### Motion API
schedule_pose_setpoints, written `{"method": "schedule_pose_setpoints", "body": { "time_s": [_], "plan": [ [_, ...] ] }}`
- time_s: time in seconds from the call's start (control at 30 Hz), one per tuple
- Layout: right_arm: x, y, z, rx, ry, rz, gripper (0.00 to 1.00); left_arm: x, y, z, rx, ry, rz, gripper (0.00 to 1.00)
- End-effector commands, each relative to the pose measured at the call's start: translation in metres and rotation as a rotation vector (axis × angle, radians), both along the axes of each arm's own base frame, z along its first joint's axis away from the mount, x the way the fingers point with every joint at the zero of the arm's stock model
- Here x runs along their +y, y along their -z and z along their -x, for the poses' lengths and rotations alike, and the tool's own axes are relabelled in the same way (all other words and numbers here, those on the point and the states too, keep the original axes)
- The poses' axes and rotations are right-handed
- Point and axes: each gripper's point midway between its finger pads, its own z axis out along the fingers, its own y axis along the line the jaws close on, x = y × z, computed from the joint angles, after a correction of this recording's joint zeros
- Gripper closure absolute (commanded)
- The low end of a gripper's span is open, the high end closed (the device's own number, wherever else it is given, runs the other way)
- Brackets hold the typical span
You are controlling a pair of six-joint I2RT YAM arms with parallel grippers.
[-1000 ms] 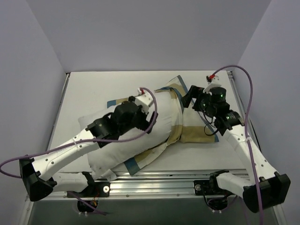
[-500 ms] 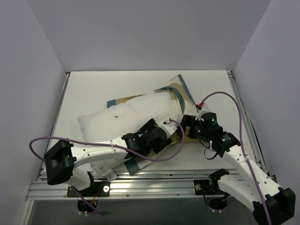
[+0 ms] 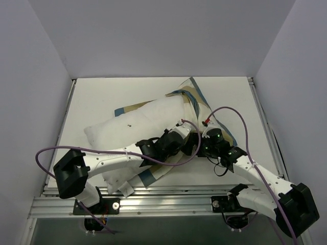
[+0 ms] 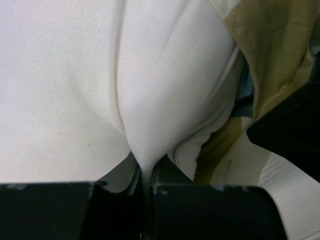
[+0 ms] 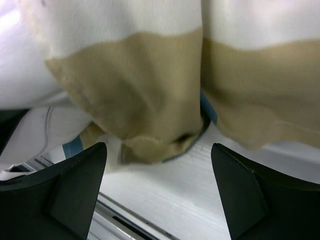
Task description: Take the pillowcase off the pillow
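Pillowcase point(image 5: 150, 95) bunch sits inside the wide-apart right tool point(image 5: 157, 152); left tool point(image 4: 147, 172) is clamped on pillow point(image 4: 165, 85). I'd close right, then pull apart slowly.

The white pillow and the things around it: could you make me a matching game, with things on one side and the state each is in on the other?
Things:
1. plump plain white pillow
2. blue, tan and white cloth pillowcase
3. left end effector
4. right end effector

States:
A. open, tan cloth just ahead
B. mostly uncovered
C. shut, pinching a fold of white fabric
D. crumpled around one end of the pillow

Pairs: 1-B, 2-D, 3-C, 4-A
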Motion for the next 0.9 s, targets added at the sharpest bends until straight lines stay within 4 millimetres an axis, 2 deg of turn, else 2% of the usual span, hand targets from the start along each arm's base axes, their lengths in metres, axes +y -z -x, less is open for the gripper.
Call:
{"method": "schedule_pose_setpoints", "body": {
  "time_s": [0.0, 0.03, 0.1, 0.13, 0.17, 0.2, 0.23, 0.3, 0.33, 0.37, 0.4, 0.43, 0.5, 0.53, 0.57, 0.6, 0.63, 0.67, 0.7, 0.73, 0.8, 0.83, 0.87],
  "plan": [
    [0.018, -0.016, -0.023, -0.089, 0.008, -0.07, 0.2, -0.01, -0.038, 0.002, 0.0, 0.021, 0.119, 0.98],
    [0.021, -0.023, -0.031, -0.116, 0.018, -0.08, 0.21, -0.009, -0.041, 0.003, -0.001, 0.024, 0.125, 0.98],
    [0.022, -0.02, -0.039, -0.105, 0.032, -0.06, 0.24, -0.008, -0.05, 0.006, -0.001, 0.031, 0.147, 0.98],
    [0.025, -0.028, -0.046, -0.12, 0.037, -0.063, 0.3, -0.006, -0.052, 0.006, -0.003, 0.028, 0.151, 0.98],
    [0.024, -0.024, -0.051, -0.119, 0.048, -0.04, 0.37, 0.0, -0.056, 0.006, -0.006, 0.019, 0.146, 0.98],
    [0.023, -0.025, -0.056, -0.127, 0.06, -0.031, 0.47, 0.003, -0.057, 0.006, -0.003, 0.011, 0.139, 0.98],
    [0.021, -0.031, -0.063, -0.143, 0.082, -0.019, 0.71, 0.008, -0.066, 0.005, -0.012, -0.002, 0.149, 0.98],
    [0.003, -0.029, -0.077, -0.147, 0.15, 0.053, 0.97, 0.028, -0.068, -0.001, -0.01, -0.048, 0.114, 0.98],
    [-0.004, -0.03, -0.082, -0.144, 0.176, 0.074, 1.0, 0.037, -0.072, -0.004, -0.012, -0.068, 0.109, 0.98],
    [-0.009, -0.043, -0.096, -0.16, 0.208, 0.079, 1.0, 0.05, -0.078, -0.003, -0.009, -0.087, 0.103, 0.98],
    [-0.019, -0.047, -0.103, -0.162, 0.241, 0.091, 1.0, 0.063, -0.082, -0.01, -0.01, -0.118, 0.099, 0.98],
    [-0.042, -0.05, -0.115, -0.15, 0.311, 0.099, 1.0, 0.071, -0.086, -0.01, -0.011, -0.128, 0.105, 0.98],
    [-0.064, -0.072, -0.136, -0.175, 0.399, 0.082, 1.0, 0.094, -0.101, -0.011, -0.026, -0.156, 0.129, 0.98],
    [-0.089, -0.079, -0.146, -0.172, 0.479, 0.076, 1.0, 0.1, -0.106, -0.011, -0.03, -0.162, 0.14, 0.98],
    [-0.099, -0.086, -0.154, -0.18, 0.514, 0.067, 1.0, 0.11, -0.115, -0.007, -0.042, -0.171, 0.159, 0.98],
    [-0.11, -0.107, -0.165, -0.21, 0.549, 0.049, 1.0, 0.117, -0.119, -0.006, -0.047, -0.18, 0.162, 0.98],
    [-0.131, -0.117, -0.174, -0.219, 0.616, 0.035, 1.0, 0.128, -0.129, -0.005, -0.063, -0.199, 0.186, 0.98],
    [-0.14, -0.122, -0.181, -0.222, 0.642, 0.03, 1.0, 0.136, -0.131, -0.003, -0.063, -0.21, 0.182, 0.98],
    [-0.15, -0.142, -0.189, -0.254, 0.669, 0.011, 1.0, 0.141, -0.136, -0.001, -0.069, -0.217, 0.193, 0.98],
    [-0.156, -0.151, -0.194, -0.265, 0.683, -0.003, 1.0, 0.151, -0.144, 0.003, -0.081, -0.228, 0.212, 0.98],
    [-0.18, -0.16, -0.205, -0.273, 0.737, -0.005, 1.0, 0.159, -0.15, 0.007, -0.091, -0.241, 0.241, 0.98],
    [-0.185, -0.179, -0.213, -0.31, 0.742, -0.021, 1.0, 0.166, -0.158, 0.011, -0.104, -0.248, 0.267, 0.98],
    [-0.196, -0.175, -0.214, -0.285, 0.759, -0.002, 1.0, 0.17, -0.161, 0.014, -0.108, -0.255, 0.284, 0.98]
  ]
}}
